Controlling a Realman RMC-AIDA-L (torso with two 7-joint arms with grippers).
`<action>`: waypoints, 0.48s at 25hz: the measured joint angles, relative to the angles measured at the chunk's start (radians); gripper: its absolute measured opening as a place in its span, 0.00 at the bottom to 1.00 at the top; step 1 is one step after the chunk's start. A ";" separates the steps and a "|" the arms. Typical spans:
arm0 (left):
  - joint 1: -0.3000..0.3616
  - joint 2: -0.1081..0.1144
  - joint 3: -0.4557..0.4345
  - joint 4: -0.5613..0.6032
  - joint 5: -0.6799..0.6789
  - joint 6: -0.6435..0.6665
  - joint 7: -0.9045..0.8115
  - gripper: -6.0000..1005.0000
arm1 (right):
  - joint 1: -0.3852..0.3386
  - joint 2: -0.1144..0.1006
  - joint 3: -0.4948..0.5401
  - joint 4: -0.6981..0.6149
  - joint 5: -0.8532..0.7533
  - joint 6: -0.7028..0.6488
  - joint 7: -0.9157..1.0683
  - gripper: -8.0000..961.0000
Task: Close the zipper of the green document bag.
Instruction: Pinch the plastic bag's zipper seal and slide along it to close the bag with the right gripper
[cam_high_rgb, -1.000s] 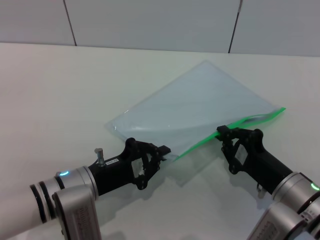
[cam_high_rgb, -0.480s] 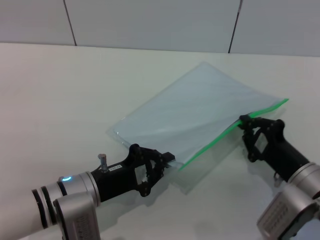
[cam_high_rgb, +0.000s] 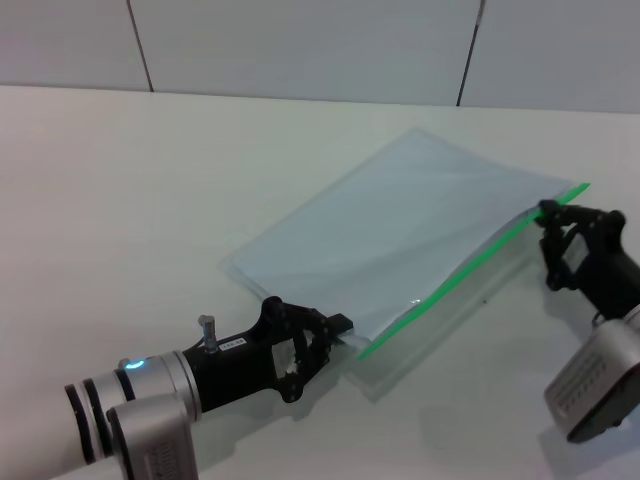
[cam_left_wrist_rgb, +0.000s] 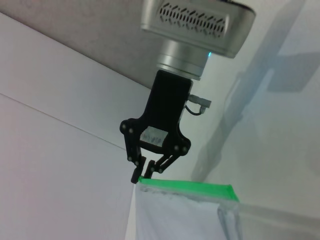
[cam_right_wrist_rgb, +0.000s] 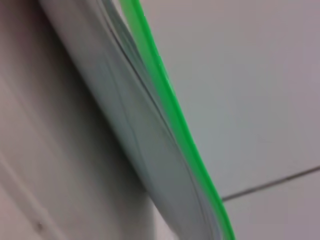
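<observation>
The green document bag (cam_high_rgb: 400, 225), a flat pale bluish pouch, lies slanted across the white table. Its zipper (cam_high_rgb: 465, 270) is a bright green strip along the near long edge. My left gripper (cam_high_rgb: 340, 327) is shut on the bag's near left corner, at the zipper's lower end. My right gripper (cam_high_rgb: 548, 210) is shut on the zipper at its far right end; the slider is hidden between the fingers. The left wrist view shows the right gripper (cam_left_wrist_rgb: 145, 172) pinching the tip of the zipper (cam_left_wrist_rgb: 187, 189). In the right wrist view, the zipper (cam_right_wrist_rgb: 170, 107) and the bag's edge (cam_right_wrist_rgb: 135, 125) run close by.
The white table (cam_high_rgb: 150, 200) stretches wide to the left and behind the bag. A pale panelled wall (cam_high_rgb: 300, 40) rises at the table's back edge. Both forearms lie low over the table's front part.
My right gripper has slid rightwards along the zipper, from about its middle to its far right end. The bag has straightened and shifted slightly right. The left gripper kept hold of the corner.
</observation>
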 joint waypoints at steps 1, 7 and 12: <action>0.000 0.000 0.000 0.000 0.000 0.002 0.002 0.06 | 0.004 0.000 0.005 -0.007 0.011 0.000 -0.003 0.16; 0.002 0.000 0.000 0.000 0.000 0.005 0.007 0.06 | 0.014 -0.002 0.056 -0.044 0.037 0.003 -0.005 0.17; 0.002 0.000 0.000 0.001 0.000 0.007 0.008 0.06 | 0.019 -0.003 0.102 -0.072 0.039 0.003 -0.005 0.17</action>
